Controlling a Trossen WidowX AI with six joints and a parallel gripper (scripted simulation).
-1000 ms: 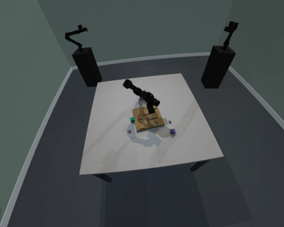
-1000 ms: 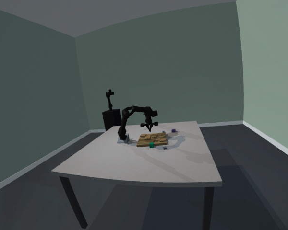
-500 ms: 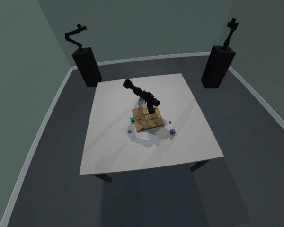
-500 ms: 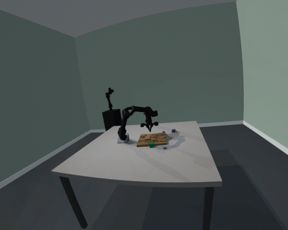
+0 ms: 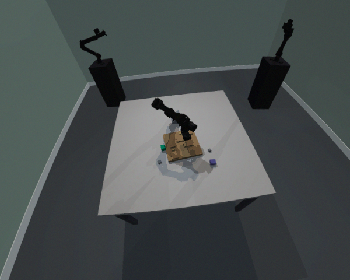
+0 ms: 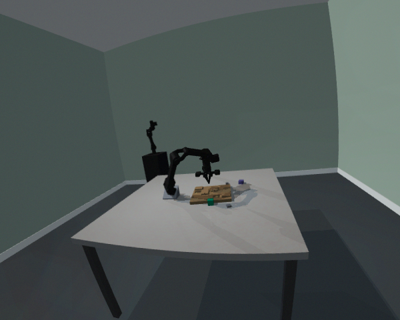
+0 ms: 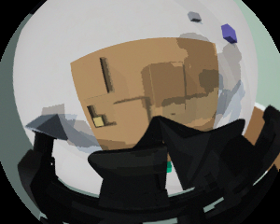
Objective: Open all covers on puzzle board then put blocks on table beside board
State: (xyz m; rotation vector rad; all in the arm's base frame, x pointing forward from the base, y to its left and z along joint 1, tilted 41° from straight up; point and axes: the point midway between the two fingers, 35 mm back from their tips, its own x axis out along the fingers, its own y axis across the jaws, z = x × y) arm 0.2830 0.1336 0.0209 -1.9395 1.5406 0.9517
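- The gripper (image 6: pixel 207 179) was seen in the exterior view at the centre of the frame, pointed straight down over the near-arm edge of the puzzle board (image 6: pixel 211 193), with a gap left beneath its tips. Its fingers were clenched together on nothing; such a closed tip was judged suited to nudging a cover rather than picking a block.
- In the top view the board (image 5: pixel 182 147) lay at the middle of the table (image 5: pixel 139 186), with the arm (image 5: pixel 172 114) reaching over it from the upper left.
- Four blocks were found off the board on the table: a green block (image 5: pixel 163 147) just beside its left edge, a small grey block (image 5: pixel 159 161) at its lower left, another grey block (image 5: pixel 209 150) to its right, and a purple block (image 5: pixel 212 161) at the lower right. They had already lain there in the earlier pictures.
- In the wrist view a small yellowish piece (image 7: pixel 98 121) was seen at the left of the board; whether it was a block in a well could not be told.
- Which covers stood open could not be made out.
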